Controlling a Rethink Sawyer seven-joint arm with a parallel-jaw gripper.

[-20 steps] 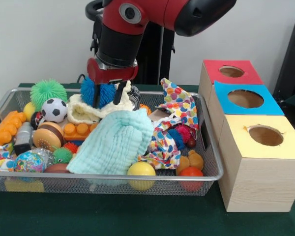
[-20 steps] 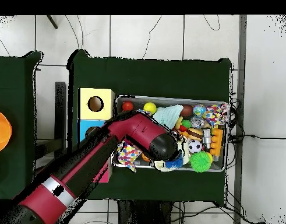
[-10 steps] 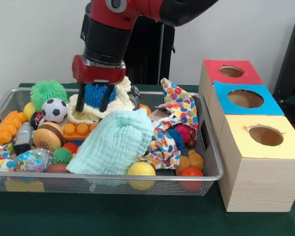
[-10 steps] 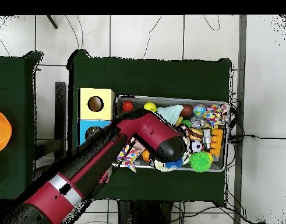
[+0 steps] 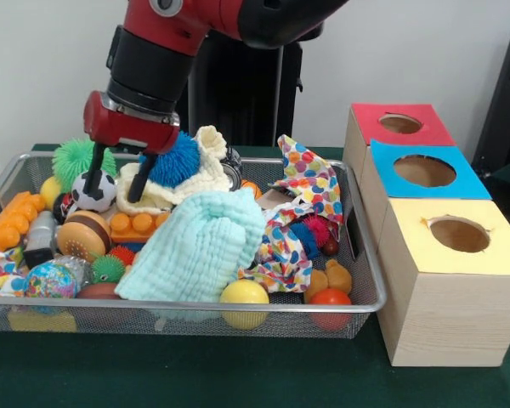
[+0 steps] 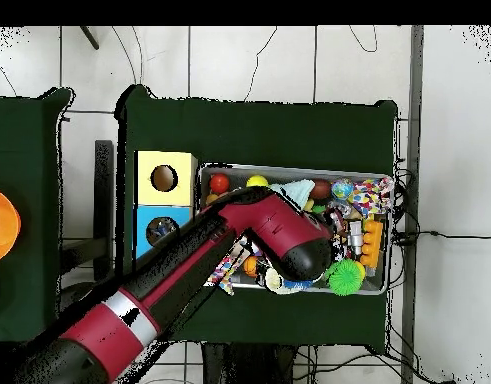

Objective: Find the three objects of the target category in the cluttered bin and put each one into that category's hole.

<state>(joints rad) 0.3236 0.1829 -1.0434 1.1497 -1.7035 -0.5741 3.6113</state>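
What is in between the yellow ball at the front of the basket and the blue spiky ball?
In the front view, the light green cloth lies heaped between the yellow ball and the blue spiky ball.

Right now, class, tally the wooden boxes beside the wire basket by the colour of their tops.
Red-topped box: 1
Blue-topped box: 1
Yellow-topped box: 1
Total: 3
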